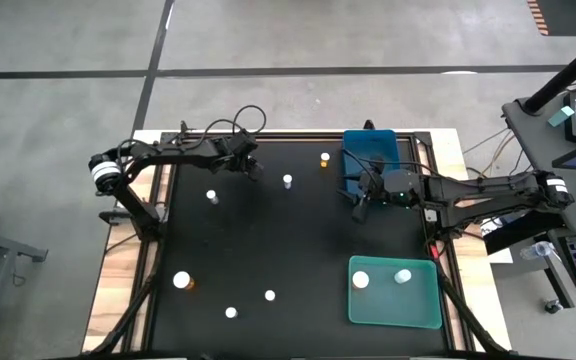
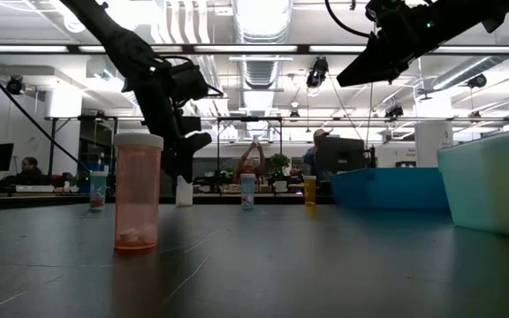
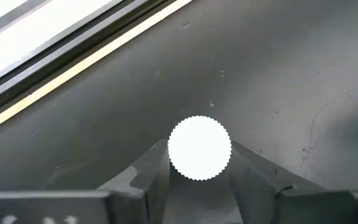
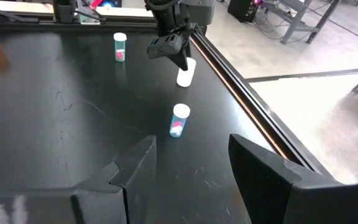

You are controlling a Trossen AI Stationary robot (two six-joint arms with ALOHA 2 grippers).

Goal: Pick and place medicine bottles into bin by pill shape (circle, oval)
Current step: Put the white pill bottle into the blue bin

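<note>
Left gripper point(image 1: 255, 168) at far side of tabletop point(image 1: 268, 240), fingers point(image 3: 148, 177) spread either side of white-capped bottle point(image 3: 199, 148), not visibly clamped on it. Right gripper point(image 1: 360, 207) open, empty, above tabletop beside blue bin point(image 1: 370, 160). Other bottles loose on tabletop: one near middle far side point(image 1: 287, 181), one left of it point(image 1: 212, 197), amber one point(image 1: 325, 158) beside blue bin, three near front edge point(image 1: 230, 313). Two bottles point(image 1: 361, 281) in green bin point(image 1: 396, 310)

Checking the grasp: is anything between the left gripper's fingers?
Yes. In the left wrist view a white-capped bottle sits between the left gripper fingers.
</note>
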